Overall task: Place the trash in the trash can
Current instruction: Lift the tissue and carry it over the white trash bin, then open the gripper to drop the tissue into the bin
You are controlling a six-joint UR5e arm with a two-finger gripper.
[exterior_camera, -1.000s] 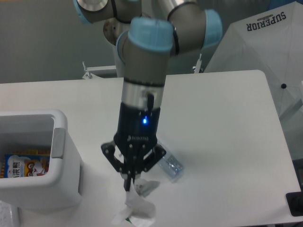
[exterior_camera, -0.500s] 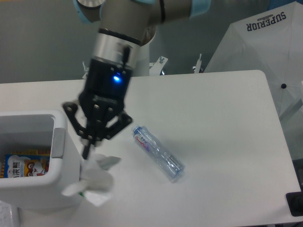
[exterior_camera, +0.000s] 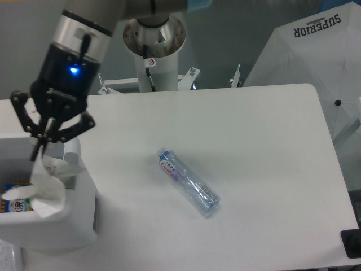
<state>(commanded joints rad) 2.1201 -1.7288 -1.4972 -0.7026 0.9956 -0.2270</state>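
A crumpled white tissue wad (exterior_camera: 39, 189) hangs over the open trash can (exterior_camera: 79, 217) at the bench's (exterior_camera: 254, 141) nine o'clock edge, pinched at its top between the closed fingertips of the robot's hand (exterior_camera: 40, 148). Soft and nearly weightless, it looks likely to fall straight into the bin on release, though it may cling to a finger. The clear plastic bottle (exterior_camera: 188, 183) lies on its side near the bench's centre, at about four o'clock from the bin and well apart from it, cap end toward ten o'clock. Light, smooth and apt to roll, it probably wants a grip across its middle. Open bench surrounds it on all sides; an open white umbrella (exterior_camera: 316, 62) stands beyond the two o'clock corner.
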